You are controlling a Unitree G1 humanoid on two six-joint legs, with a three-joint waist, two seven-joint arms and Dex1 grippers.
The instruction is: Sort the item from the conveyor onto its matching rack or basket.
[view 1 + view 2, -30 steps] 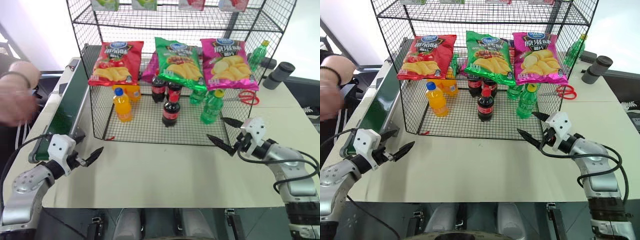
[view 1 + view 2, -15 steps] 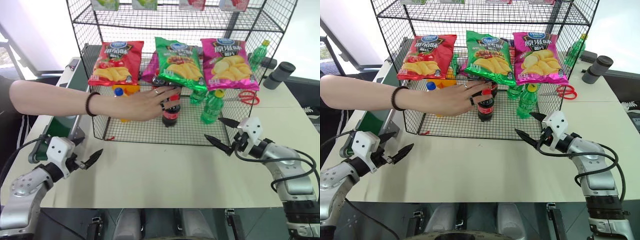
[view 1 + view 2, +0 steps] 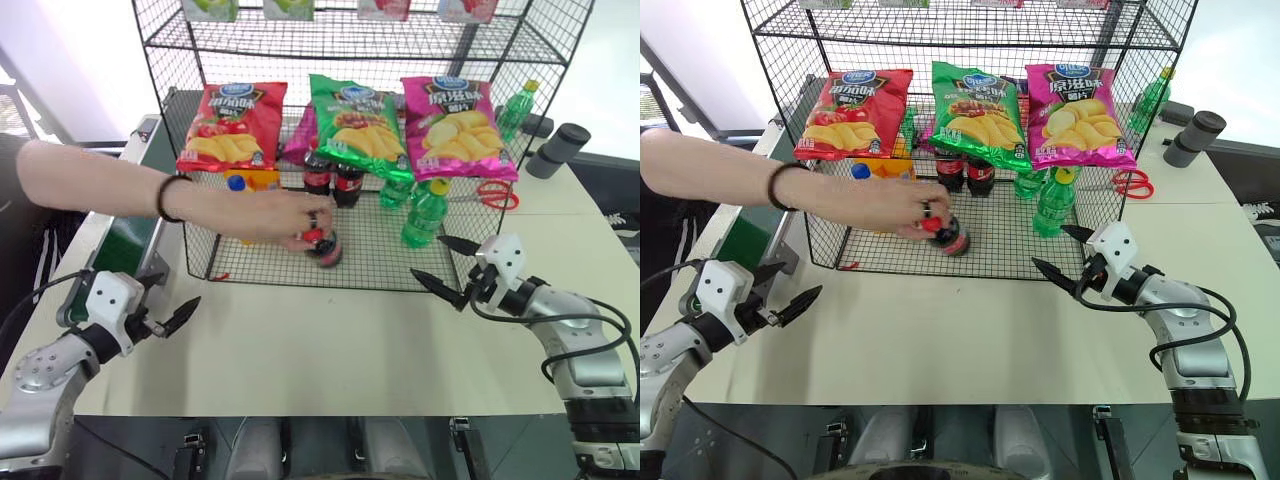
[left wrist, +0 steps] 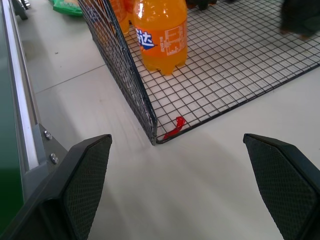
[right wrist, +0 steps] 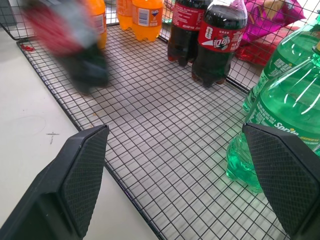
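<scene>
A green conveyor point(image 3: 125, 240) edges the pale table point(image 3: 320, 350). Left gripper point(image 3: 168, 322) hovers, fingers apart. A person's hand point(image 3: 285, 215) tilts the cola bottle point(image 3: 322, 246) on the black rack point(image 3: 300, 262) floor, label partly visible. Green bottles point(image 5: 280, 115) read "Sprite". Right gripper point(image 3: 440, 265) hovers, fingers apart.

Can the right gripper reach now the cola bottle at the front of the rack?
Probably not yet. A person's hand grips the cola bottle on the rack floor. The open right gripper hovers off to one side, over the table.
</scene>
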